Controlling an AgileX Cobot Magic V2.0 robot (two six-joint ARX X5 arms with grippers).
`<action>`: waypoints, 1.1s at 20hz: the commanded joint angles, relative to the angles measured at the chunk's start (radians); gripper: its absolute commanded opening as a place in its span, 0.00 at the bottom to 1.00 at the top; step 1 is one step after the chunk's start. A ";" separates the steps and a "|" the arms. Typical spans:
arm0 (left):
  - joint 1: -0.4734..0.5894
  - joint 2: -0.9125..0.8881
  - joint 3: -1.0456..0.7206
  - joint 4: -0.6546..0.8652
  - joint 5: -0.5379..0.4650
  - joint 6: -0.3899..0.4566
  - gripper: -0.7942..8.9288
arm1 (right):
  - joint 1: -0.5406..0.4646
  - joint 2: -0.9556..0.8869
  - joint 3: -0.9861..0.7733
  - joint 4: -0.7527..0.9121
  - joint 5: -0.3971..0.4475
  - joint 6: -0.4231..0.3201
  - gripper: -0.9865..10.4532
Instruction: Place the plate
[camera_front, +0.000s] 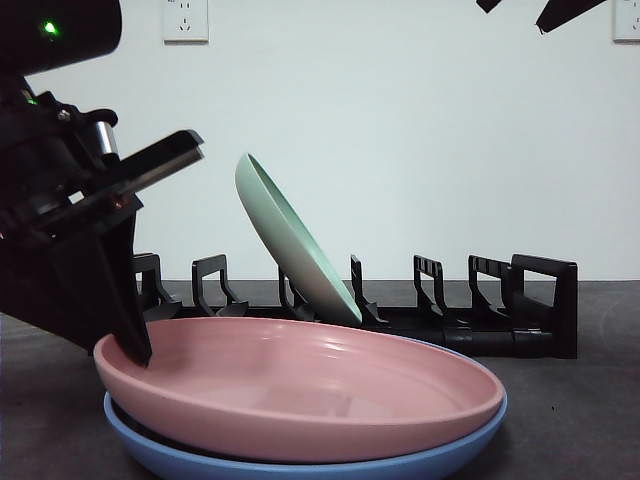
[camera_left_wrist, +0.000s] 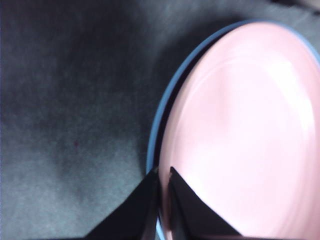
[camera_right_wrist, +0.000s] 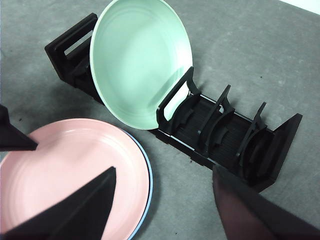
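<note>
The pink plate (camera_front: 300, 385) lies nested in a blue plate (camera_front: 300, 462) on the table (camera_front: 580, 400), at the near edge in the front view, with the black rack (camera_front: 470, 320) behind it towards the far edge. The left hand (camera_left_wrist: 164, 200) is at the pink plate's rim: its two jaws stand close together with the rim between them, one inside the plate and one outside. They seem to be pinching it, though the wrist view is blurred, so how firm the contact is stays a guess.

The plate looks stiff and glossy, probably glazed or hard plastic, so it should hold its shape but could slip in a thin pinch and might chip if dropped. The rim is the only sensible place to hold it, as the plate lies flat and the blue plate shields its underside. Lifting by one edge will leave the far side hanging, so it may tilt.

The rack holds one green plate (camera_right_wrist: 141, 62), leaning in a slot near the middle; the other slots are unfilled. The right hand (camera_right_wrist: 165, 200) hangs high above, jaws wide apart, holding nothing.
</note>
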 joint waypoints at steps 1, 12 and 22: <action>-0.016 0.013 0.006 0.010 0.005 -0.001 0.14 | 0.010 0.003 0.004 0.004 0.005 0.013 0.35; 0.017 -0.066 0.103 -0.178 -0.043 0.091 0.38 | 0.010 0.003 0.004 -0.006 0.004 0.014 0.35; 0.121 -0.309 0.271 -0.528 -0.231 0.437 0.47 | 0.004 0.098 0.060 0.016 -0.095 0.040 0.35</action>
